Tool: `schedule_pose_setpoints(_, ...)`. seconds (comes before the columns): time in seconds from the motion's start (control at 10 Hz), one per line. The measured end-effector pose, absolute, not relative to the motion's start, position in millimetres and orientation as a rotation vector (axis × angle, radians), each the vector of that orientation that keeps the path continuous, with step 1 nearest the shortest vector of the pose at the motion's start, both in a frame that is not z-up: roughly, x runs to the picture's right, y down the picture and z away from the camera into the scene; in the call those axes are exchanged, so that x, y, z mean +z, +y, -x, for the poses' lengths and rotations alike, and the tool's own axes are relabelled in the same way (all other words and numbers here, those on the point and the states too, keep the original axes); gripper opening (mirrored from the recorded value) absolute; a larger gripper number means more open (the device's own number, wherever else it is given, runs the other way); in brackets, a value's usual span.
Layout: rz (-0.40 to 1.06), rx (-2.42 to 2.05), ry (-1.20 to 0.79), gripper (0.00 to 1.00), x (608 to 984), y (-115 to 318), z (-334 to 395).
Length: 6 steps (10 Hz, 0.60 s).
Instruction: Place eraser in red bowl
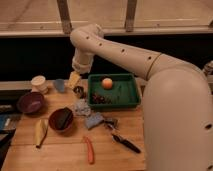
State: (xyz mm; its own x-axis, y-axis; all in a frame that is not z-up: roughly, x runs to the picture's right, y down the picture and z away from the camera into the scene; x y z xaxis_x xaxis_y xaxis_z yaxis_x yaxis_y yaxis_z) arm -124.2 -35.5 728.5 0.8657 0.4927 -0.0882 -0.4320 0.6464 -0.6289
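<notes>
Eraser point(63, 118) lies inside red bowl point(52, 124) on counter point(65, 156), lower left of frame; hand point(74, 80) hangs upper left, just left of green tray point(116, 105), grip state cannot be told.

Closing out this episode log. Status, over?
Gripper hovers over table back edge, left of green tray. Eraser lies inside red bowl, apart from gripper. Purple bowl sits off to its left.
</notes>
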Motion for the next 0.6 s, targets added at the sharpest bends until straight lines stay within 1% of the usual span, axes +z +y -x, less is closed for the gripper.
schedule_pose_setpoints(0.1, 0.699, 0.507, -0.080, 0.80, 726.8, -29.3, 116.5)
schedule_pose_setpoints(0.6, 0.703, 0.472, -0.072, 0.80, 725.5, -30.9, 121.3)
